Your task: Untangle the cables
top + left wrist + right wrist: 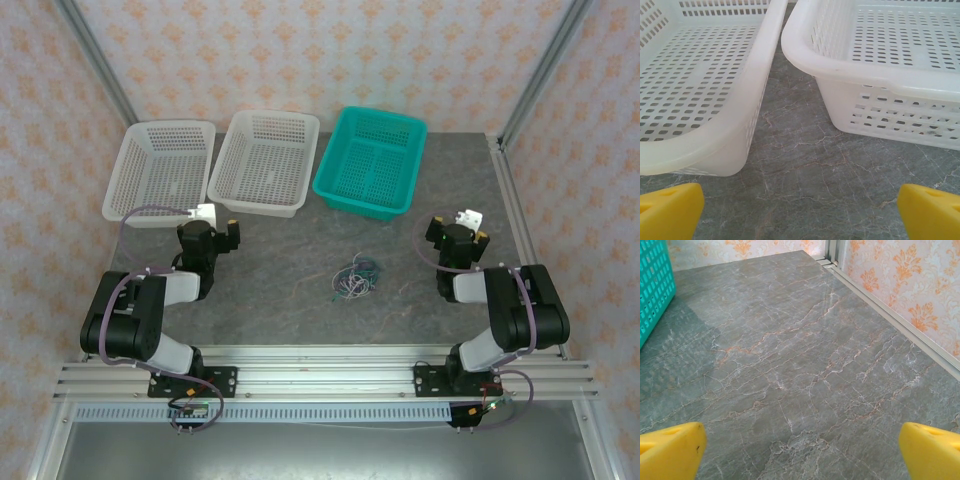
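The cables [354,279], a small wispy tangle of green, white and purple wires, lie near the middle of the desk [280,262], a little toward its near edge. They sit between the two arms and well apart from both. The left claw [213,219] hangs toward the desk's left edge and the right claw [460,229] toward its right edge, each farther back than the tangle.

Both claws stand wide apart with bare desk between their yellow fingertips [669,210]. The left claw [800,212] faces the gap between two white perforated baskets [160,172] at the far left. The right claw [800,452] faces the far right corner, with a teal basket [370,162] on its left.

The desk is grey, veined stone. An aluminium frame [535,75] and wallpaper [300,50] with orange ornaments close it in.
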Action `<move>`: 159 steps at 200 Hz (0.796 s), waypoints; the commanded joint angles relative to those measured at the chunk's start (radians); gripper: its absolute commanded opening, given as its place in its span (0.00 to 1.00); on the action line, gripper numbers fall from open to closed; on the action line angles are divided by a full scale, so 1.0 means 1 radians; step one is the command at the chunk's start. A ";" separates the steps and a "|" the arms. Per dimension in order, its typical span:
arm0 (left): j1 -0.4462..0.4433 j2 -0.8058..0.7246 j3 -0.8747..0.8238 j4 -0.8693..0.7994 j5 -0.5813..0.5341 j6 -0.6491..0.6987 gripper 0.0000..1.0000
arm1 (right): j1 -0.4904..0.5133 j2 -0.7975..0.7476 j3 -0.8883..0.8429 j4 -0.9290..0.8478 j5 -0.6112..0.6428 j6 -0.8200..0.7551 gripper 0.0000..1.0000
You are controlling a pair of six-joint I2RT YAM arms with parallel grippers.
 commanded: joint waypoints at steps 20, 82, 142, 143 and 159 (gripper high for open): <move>-0.010 0.016 0.020 0.032 -0.031 -0.010 1.00 | 0.004 -0.059 -0.041 0.093 0.012 0.007 0.99; -0.066 -0.222 0.032 -0.196 -0.193 -0.043 0.99 | 0.007 -0.724 0.150 -0.835 -0.081 0.344 1.00; -0.204 -0.410 0.391 -0.902 0.041 -0.352 0.97 | 0.216 -0.485 0.527 -1.413 -0.536 0.445 0.94; -0.208 -0.409 0.397 -0.914 0.047 -0.357 0.96 | 0.224 -0.479 0.534 -1.420 -0.535 0.444 0.94; -0.306 -0.387 0.472 -1.027 0.121 -0.403 0.91 | 0.339 -0.406 0.580 -1.509 -0.500 0.436 0.94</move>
